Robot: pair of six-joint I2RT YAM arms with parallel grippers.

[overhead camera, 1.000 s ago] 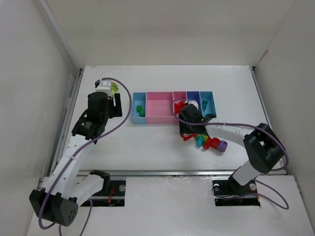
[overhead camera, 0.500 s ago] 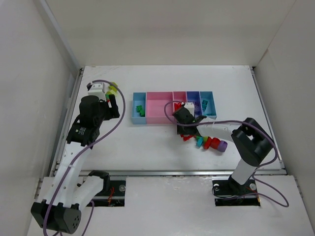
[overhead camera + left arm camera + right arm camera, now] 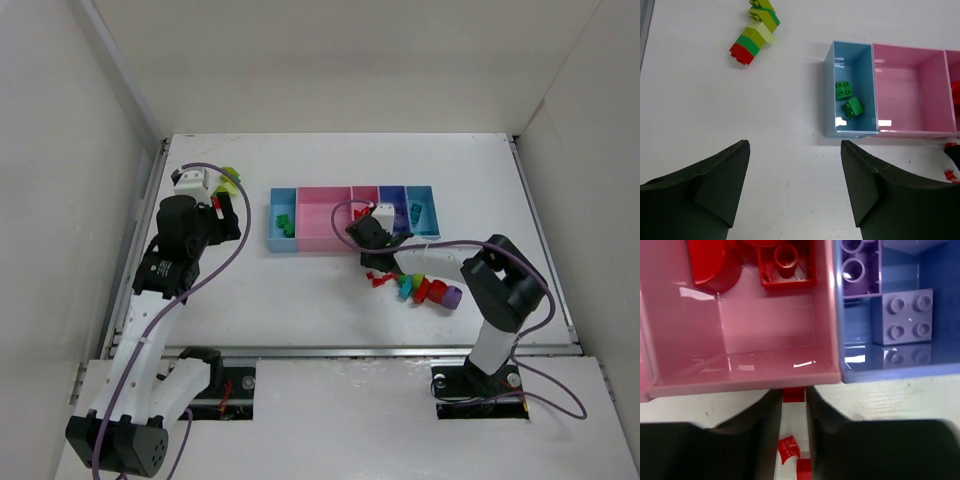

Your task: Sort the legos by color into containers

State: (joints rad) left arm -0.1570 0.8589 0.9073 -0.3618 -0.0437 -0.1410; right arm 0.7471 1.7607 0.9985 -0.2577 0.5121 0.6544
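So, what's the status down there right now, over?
Left gripper open, empty, near the blue tray. Right gripper shut on red brick, just short of narrow pink tray. Nothing blocking; loose bricks lie on table.

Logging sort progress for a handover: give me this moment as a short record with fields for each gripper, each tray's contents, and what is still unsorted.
left gripper: open, holding nothing, over the table
right gripper: shut on a red piece, just short of the narrow pink tray
light blue tray: two green bricks
wide pink tray: empty
narrow pink tray: red bricks
purple-blue tray: purple bricks
unsorted: mixed pile in front of the trays; yellow-green, green and red chain left of them
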